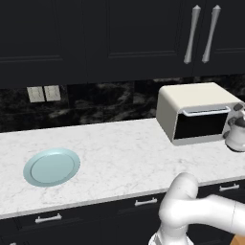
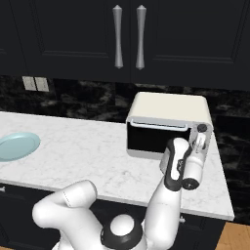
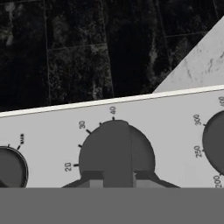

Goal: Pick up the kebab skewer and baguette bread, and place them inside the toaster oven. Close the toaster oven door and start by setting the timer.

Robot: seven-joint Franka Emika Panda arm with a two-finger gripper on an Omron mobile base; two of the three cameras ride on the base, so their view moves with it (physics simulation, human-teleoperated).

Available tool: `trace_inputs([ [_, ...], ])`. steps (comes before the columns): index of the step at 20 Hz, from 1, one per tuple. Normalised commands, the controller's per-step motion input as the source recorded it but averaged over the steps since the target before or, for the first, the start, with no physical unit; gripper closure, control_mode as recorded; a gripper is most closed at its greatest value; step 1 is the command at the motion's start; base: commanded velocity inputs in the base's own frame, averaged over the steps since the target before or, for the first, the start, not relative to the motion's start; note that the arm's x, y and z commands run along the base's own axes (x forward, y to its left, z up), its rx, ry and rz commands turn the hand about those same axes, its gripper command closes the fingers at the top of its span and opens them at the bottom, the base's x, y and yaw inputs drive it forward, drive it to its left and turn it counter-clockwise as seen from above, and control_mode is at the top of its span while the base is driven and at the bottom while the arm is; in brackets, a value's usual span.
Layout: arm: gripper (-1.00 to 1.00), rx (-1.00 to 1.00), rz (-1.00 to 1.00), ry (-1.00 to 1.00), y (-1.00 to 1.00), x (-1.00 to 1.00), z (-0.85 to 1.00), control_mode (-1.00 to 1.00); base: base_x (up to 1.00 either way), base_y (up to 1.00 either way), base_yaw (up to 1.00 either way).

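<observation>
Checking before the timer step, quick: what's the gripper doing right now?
Gripper: closed on the middle timer knob of the toaster oven, one fingertip on each side of its ridge.

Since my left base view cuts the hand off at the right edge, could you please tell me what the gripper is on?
Observer: The gripper has its fingertips closed on either side of the middle knob on the toaster oven panel.
Operator: Is that the timer?
Observer: It looks so: the marks 20, 30 and 40 ring it in the hand view.
Operator: What sits beside it?
Observer: A second knob, ringed by 200, 250 and 300, probably temperature.
</observation>
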Motion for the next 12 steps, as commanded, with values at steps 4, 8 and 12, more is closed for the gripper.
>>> trace_inputs([
  [4,1.00,0.07,0.00,-0.05,0.00,-0.06,0.00,-1.00,0.00,0.00,0.00],
  [8,1.00,0.05,0.00,-0.03,0.00,0.07,0.09,-1.00,0.00,0.00,0.00],
  [12,1.00,0.08,0.00,0.00,0.00,0.00,0.13,-1.00,0.00,0.00,0.00],
])
